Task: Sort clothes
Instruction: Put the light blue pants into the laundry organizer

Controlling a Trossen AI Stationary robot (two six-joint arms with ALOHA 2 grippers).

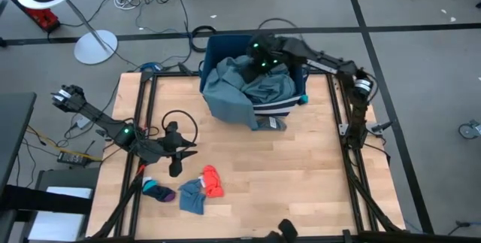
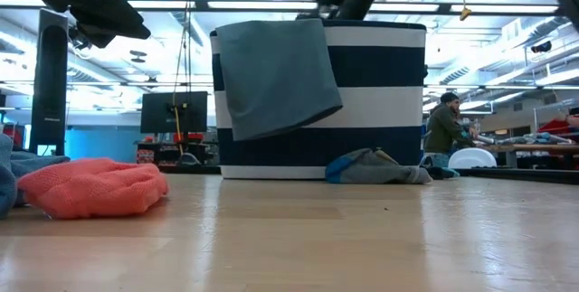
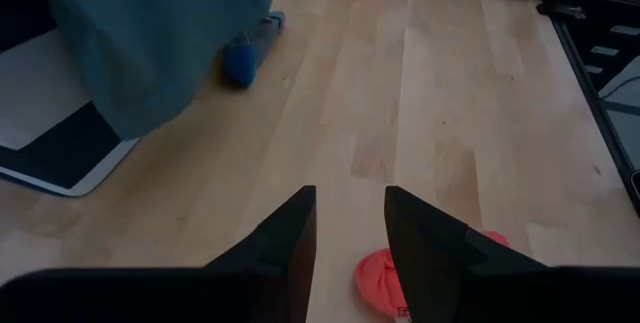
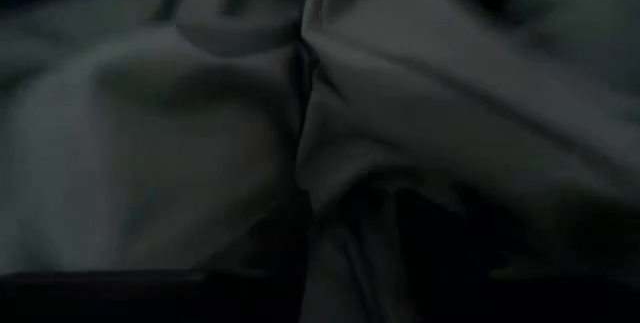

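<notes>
A teal-grey garment (image 1: 244, 89) fills the navy striped bin (image 1: 301, 85) and hangs over its near wall (image 2: 276, 75) down toward the table. My right gripper (image 1: 263, 56) is above the bin, down among the cloth; its wrist view shows only dark folds (image 4: 300, 143). My left gripper (image 1: 176, 159) is open and empty above the table's left half, the red piece (image 3: 380, 278) just beyond its fingertips. The red piece (image 1: 213, 181), a blue piece (image 1: 192, 196) and a small dark piece (image 1: 159, 192) lie flat near the near edge. A grey-blue piece (image 1: 272, 124) lies against the bin's foot.
The bin stands at the table's far edge. Bare wood (image 1: 301, 175) stretches over the right and near parts of the table. Black frame rails (image 1: 349, 160) run along both sides. A person (image 2: 445, 125) sits in the room behind.
</notes>
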